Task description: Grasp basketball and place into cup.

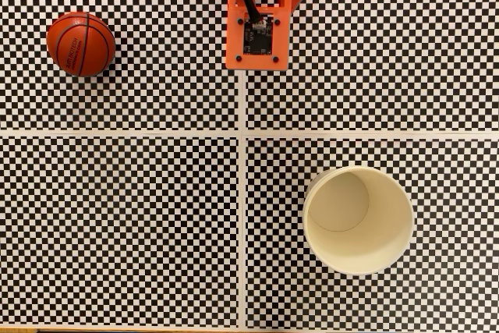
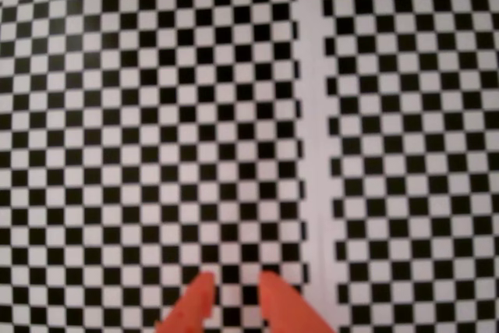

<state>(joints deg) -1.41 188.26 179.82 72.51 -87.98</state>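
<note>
Black-and-white checkerboard sheets (image 1: 125, 224) cover the whole table, four panels split by pale seams that cross near the middle of the fixed view. On them the count is short: one basketball (image 1: 80, 44), one cup (image 1: 358, 219), one orange arm (image 1: 258, 15). The basketball is small and orange-red, with black seam lines curving across it and a strip of small dark lettering along one panel; it sits in the upper left panel of the fixed view, near the left edge, well apart from everything else. The cup is cream-white paper with a thin rolled rim, standing upright with its plain pale inside open to the camera, in the lower right panel, diagonally across the seams from the ball. The arm enters at the top centre, a dark cable running to a circuit board on its boxy body. In the wrist view the gripper (image 2: 234, 280) shows two orange fingertips (image 2: 199, 290) at the bottom edge, slightly apart with checkerboard visible between them, holding nothing.
</note>
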